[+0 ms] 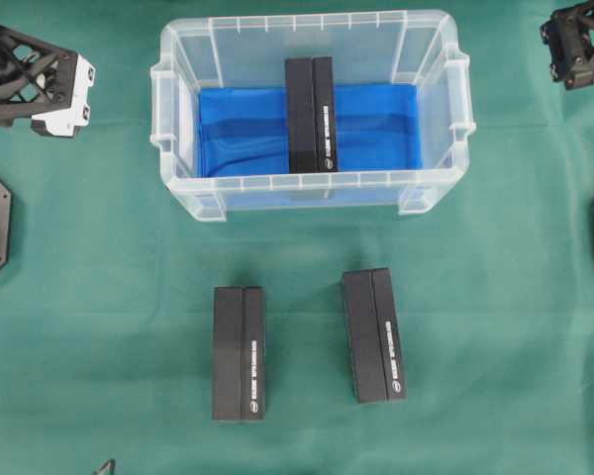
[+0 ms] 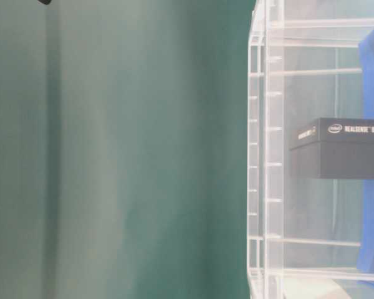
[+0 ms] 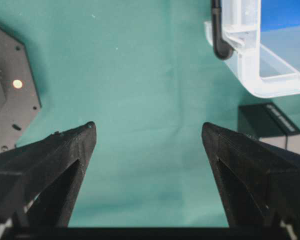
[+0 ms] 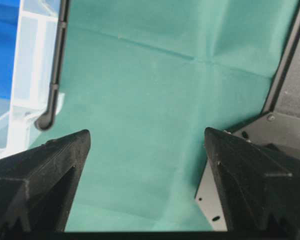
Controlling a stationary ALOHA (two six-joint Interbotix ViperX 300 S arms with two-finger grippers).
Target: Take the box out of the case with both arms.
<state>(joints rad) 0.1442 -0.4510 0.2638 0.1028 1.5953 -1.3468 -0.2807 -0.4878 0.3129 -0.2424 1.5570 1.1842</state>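
1. My left end effector (image 3: 149,131) hangs above bare green tabletop (image 1: 99,297) near the far left corner, its jaws spread wide with nothing between them.
2. My right end effector (image 4: 147,136) hangs near the far right corner, jaws likewise wide apart and empty over the cloth.
3. The case (image 1: 183,188) sits on the far half of the tabletop, midway between my two end effectors and apart from both.
4. The box (image 1: 311,114) lies inside the case on the blue sheet (image 1: 238,129), lengthways from the far wall to the near wall, roughly at the middle of the case.
5. From my left wrist, the case's corner (image 3: 270,85) shows at the upper right, off to the side of my jaws; from my right wrist its wall (image 4: 25,75) shows at the upper left.
6. Two more black boxes lie outside the case toward the near edge: one left of centre (image 1: 239,353), one right of centre (image 1: 373,334), well apart from either end effector.
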